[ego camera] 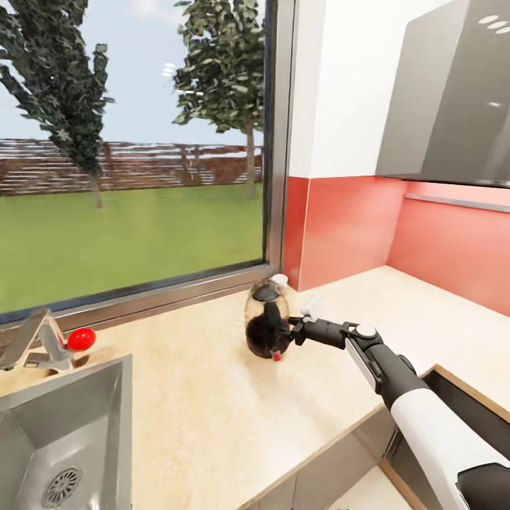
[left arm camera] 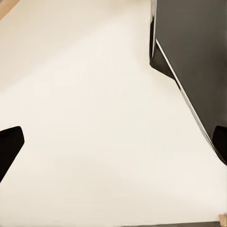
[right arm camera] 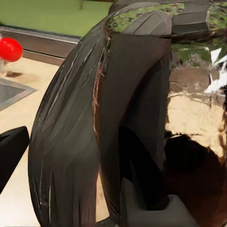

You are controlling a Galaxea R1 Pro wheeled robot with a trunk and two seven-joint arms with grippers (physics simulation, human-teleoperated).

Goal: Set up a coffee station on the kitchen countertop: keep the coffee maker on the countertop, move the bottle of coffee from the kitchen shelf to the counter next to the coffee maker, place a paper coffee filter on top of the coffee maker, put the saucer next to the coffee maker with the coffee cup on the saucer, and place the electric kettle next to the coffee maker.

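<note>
The right fingers [ego camera: 292, 331] are seen reaching leftward from the outstretched right arm [ego camera: 397, 382] to the electric kettle [ego camera: 267, 320], and they appear to be clenched on its thick black loop handle [right arm camera: 137, 127]; in the right wrist view the handle is pressed close before the camera, with one dark fingertip [right arm camera: 12, 151] seen at the edge of the picture, beside the handle. The kettle is stood upright on the bench [ego camera: 212, 397], towards its far side, just in front of the window sill [ego camera: 142, 301] and near the corner where the red splashback [ego camera: 354, 227] begins. Its glossy see-through body is set on a black base, and a small red switch [ego camera: 277, 357] is seen low on its near side. A small white object [ego camera: 312, 305] is seen just to the right of the kettle, partly behind the wrist; what it is cannot be told. At the near left a steel sink [ego camera: 64, 432] is sunk into the bench, with a tap [ego camera: 32, 343] bearing a red knob [ego camera: 81, 338] behind it. A grey wall cabinet [ego camera: 453, 92] is hung at the far right. In the left wrist view two dark fingertips [left arm camera: 9, 146] are held well apart over a pale surface, with nothing between them, so the left fingers are released.
</note>
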